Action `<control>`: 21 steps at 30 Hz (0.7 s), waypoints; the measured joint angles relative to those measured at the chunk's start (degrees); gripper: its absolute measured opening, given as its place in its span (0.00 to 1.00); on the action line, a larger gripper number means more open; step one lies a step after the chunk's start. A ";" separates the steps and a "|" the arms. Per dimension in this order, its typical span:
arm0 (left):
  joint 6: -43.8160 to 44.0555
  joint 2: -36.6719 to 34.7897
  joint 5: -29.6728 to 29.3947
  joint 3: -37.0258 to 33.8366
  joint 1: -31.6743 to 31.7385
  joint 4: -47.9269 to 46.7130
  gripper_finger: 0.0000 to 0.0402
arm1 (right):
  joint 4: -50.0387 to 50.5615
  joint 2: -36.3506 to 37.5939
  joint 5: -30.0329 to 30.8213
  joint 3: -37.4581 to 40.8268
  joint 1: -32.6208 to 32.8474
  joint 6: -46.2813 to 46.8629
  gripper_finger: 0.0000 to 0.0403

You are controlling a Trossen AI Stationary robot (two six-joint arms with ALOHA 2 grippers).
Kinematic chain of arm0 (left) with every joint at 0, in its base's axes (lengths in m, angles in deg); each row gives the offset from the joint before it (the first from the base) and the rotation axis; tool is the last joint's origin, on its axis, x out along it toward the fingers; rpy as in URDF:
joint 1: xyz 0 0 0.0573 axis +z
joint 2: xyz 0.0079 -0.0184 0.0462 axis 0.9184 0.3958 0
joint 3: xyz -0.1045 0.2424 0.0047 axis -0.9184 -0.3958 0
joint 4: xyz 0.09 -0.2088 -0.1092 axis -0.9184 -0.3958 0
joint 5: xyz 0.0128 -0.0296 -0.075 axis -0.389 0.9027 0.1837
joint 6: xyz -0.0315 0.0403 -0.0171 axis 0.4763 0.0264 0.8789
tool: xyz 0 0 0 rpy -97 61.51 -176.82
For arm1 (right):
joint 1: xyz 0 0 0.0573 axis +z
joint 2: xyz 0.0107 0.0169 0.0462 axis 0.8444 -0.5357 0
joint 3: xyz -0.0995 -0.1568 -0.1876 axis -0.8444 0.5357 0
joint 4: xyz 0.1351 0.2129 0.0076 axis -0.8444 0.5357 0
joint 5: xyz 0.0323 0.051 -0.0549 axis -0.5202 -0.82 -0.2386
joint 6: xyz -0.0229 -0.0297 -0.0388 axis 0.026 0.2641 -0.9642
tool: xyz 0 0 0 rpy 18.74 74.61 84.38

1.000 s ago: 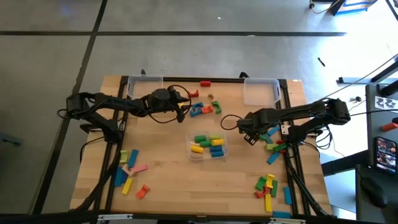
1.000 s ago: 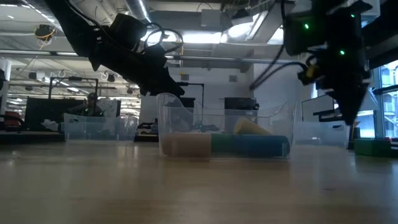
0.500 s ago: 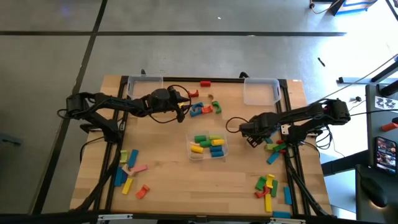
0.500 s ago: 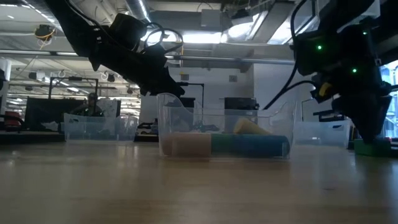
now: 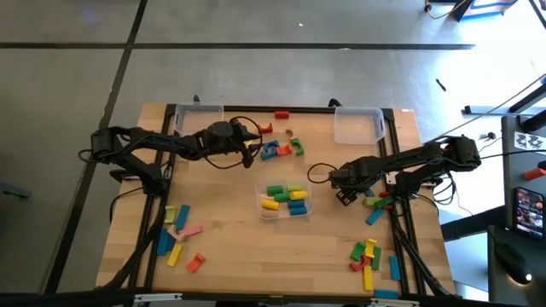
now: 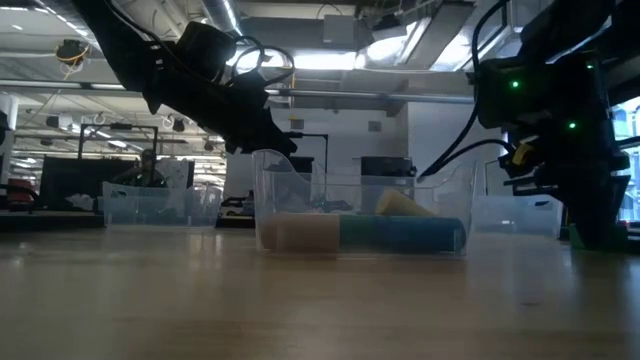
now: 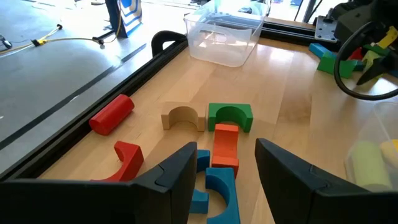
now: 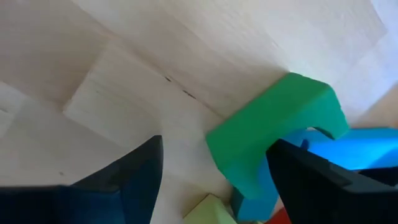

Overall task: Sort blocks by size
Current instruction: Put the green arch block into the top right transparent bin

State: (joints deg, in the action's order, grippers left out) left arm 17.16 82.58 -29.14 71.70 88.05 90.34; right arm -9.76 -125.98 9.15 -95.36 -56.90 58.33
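— What is my right gripper (image 8: 211,186) doing?
— Its fingers are spread wide, empty, low over the table beside a green block (image 8: 273,134).
— And the left gripper (image 7: 217,174)?
— Open, hovering short of the orange block (image 7: 225,144).

A pale wooden table (image 5: 239,239) with a black metal frame stands on a grey concrete floor (image 5: 68,85) crossed by dark taped lines (image 5: 119,77). Across the hall, long ceiling strip lights (image 6: 225,15) glow above dim workbenches, where a seated person (image 6: 148,165) is partly visible.
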 joint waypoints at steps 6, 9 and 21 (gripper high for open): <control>0.00 0.00 0.01 0.00 0.00 -0.02 0.40 | -0.03 0.02 0.56 0.07 0.02 -0.81 0.54; 0.00 0.00 -0.01 0.00 0.00 -0.02 0.40 | -0.17 0.04 1.38 0.07 0.00 -1.91 0.44; 0.00 0.00 0.01 0.00 0.00 -0.04 0.40 | -0.65 0.09 3.18 0.02 0.02 -6.69 0.22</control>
State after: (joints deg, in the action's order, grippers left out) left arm 17.16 82.58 -29.13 71.70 88.05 90.30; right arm -10.42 -125.90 12.33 -95.34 -56.88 51.64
